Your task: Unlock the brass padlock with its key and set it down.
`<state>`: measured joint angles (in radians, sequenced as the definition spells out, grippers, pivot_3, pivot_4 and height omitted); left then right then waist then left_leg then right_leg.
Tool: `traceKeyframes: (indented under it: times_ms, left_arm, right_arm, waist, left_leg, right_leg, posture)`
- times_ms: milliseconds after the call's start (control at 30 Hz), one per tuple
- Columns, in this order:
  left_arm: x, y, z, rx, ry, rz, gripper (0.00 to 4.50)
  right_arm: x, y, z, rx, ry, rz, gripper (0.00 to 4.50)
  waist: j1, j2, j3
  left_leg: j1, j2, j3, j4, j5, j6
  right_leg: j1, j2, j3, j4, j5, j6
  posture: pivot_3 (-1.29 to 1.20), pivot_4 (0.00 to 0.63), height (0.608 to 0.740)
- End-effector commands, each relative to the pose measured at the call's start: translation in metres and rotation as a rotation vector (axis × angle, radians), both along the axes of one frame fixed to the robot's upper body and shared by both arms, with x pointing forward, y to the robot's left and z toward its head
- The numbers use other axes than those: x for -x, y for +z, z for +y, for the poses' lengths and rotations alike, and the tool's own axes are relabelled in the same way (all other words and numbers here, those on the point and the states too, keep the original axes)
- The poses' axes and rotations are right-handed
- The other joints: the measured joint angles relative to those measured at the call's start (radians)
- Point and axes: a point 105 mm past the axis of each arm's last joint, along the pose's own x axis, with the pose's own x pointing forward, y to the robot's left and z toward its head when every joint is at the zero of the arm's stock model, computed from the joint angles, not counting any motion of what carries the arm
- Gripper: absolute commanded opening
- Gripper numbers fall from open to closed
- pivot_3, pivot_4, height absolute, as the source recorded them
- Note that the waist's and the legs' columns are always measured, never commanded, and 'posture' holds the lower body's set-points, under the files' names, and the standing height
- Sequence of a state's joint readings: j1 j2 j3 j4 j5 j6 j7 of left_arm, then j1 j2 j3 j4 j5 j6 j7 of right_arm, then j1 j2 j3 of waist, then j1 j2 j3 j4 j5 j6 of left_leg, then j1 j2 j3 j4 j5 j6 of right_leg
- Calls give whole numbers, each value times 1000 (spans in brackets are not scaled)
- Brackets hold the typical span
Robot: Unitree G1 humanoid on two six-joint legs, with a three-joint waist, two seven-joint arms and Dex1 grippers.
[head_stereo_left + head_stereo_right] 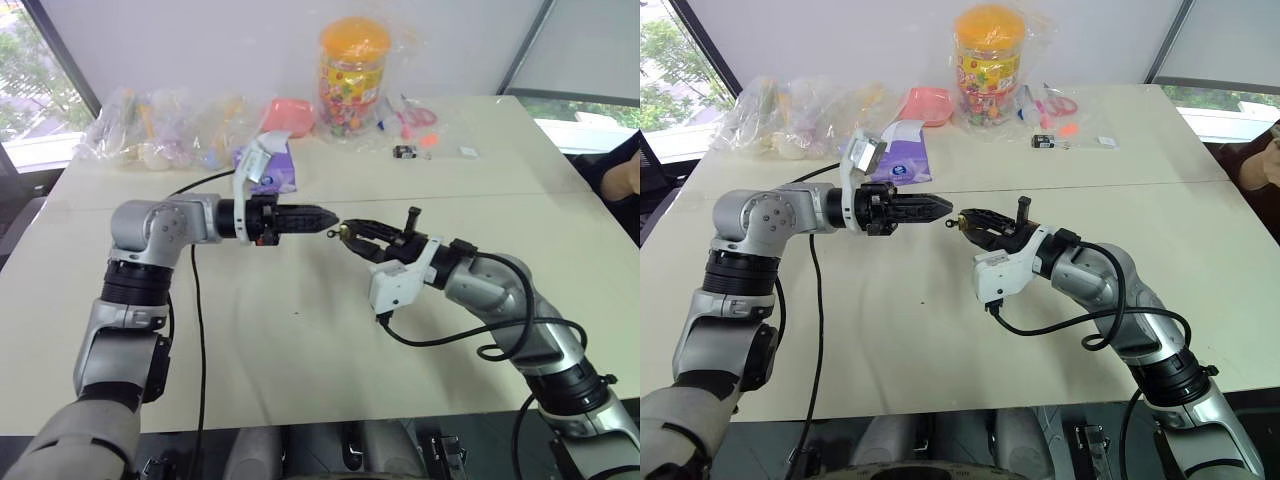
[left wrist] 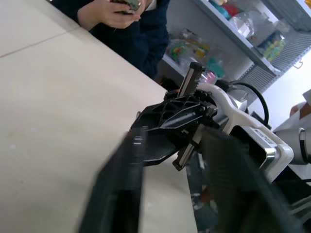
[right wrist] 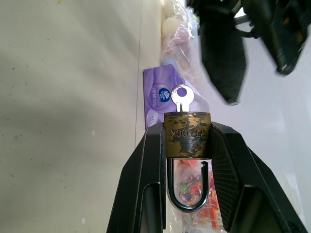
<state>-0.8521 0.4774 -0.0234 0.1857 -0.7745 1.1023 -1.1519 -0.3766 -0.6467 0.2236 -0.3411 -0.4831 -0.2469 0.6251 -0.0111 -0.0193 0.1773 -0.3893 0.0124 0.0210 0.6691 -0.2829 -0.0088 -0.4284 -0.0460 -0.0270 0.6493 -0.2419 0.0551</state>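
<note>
- The right gripper [image 3: 187, 145] clamps the brass padlock [image 3: 187, 135] between its two black fingers [image 3: 146, 179], one finger pressed to each side of the body.
- The silvery key [image 3: 181, 97] sits in the keyhole, its round bow standing out past the fingertips.
- The shackle [image 3: 188, 187] hangs back between the fingers as a U; one leg ends free with a gap below the body, so the lock reads as open.
- In the head views the padlock [image 1: 347, 232] is held in the air above the middle of the table [image 1: 300, 360], touching nothing but the fingers.
- The left gripper [image 1: 325, 217] points level toward the right gripper, tip to tip, with a small gap to the key.
- Its jaws stand apart in the left wrist view, where its blurred fingers [image 2: 121, 184] frame the other gripper; nothing lies between them.
- A clear jar with an orange lid [image 1: 353, 75], full of coloured pieces, stands at the far edge of the table.
- Clear plastic bags [image 1: 160, 128] lie along the far left edge.
- A purple tissue pack [image 1: 902, 160] lies beside them, behind the left arm.
- A person's hand [image 2: 109, 12] holding a small object shows at the table's right side.
</note>
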Motion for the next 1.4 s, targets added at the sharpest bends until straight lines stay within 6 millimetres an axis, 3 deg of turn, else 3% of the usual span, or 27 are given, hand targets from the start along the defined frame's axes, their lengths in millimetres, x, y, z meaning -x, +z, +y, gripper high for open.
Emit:
traceKeyframes:
  times_ms: [33,500,600,733,767,1033,1267,1300,1400]
  left_arm:
    - [6,4,-3,-17,-20,-76,3036]
    - [-5,-9,-23,-48,9,-182,3036]
    - [-7,-12,-24,-57,11,-189,2231]
    - [-9,-13,-25,-62,18,-197,345]
    - [-9,-14,-25,-65,19,-200,47]
    - [-10,-16,-25,-78,24,-212,47]
    - [-10,-17,-24,-92,16,-233,0]
    - [-11,-17,-23,-94,16,-242,0]
    - [-12,-17,-20,-104,18,-265,0]
  right_arm:
    - [5,14,3,-30,23,-41,691]
    - [4,18,4,-36,22,-46,691]
    - [4,18,3,-38,20,-48,691]
    - [4,19,4,-41,19,-50,691]
    - [4,19,4,-42,19,-50,691]
    - [5,20,5,-51,24,-43,691]
    - [6,13,-1,-83,2,97,4218]
    - [5,12,-4,-95,-13,134,4463]
    - [6,10,-16,-154,-55,253,4463]
  waist:
    - [0,0,0]
    - [0,0,0]
    - [0,0,0]
    - [0,0,0]
    - [0,0,0]
    - [0,0,0]
    - [0,0,0]
    - [0,0,0]
    - [1,0,0]
  left_leg:
    - [0,0,0,0,0,0]
    - [0,0,0,0,0,0]
    - [0,0,0,0,0,0]
    - [0,0,0,0,0,0]
    - [0,0,0,0,0,0]
    - [0,0,0,0,0,0]
    - [0,0,0,0,0,0]
    - [0,0,0,0,0,0]
    - [0,0,0,0,0,0]
  right_leg:
    - [0,0,0,0,0,0]
    - [0,0,1,0,0,0]
    - [0,0,1,0,0,0]
    - [0,0,0,0,0,0]
    - [0,0,0,0,0,0]
    - [0,0,0,0,0,0]
    - [0,0,0,0,0,0]
    - [0,0,0,0,0,0]
    - [0,0,0,0,0,0]
  posture:
    - [0,150,737]
    - [0,150,737]
    - [0,150,737]
    - [0,150,737]
    - [0,150,737]
    - [0,150,737]
    - [0,150,737]
    - [0,150,737]
    - [0,150,737]
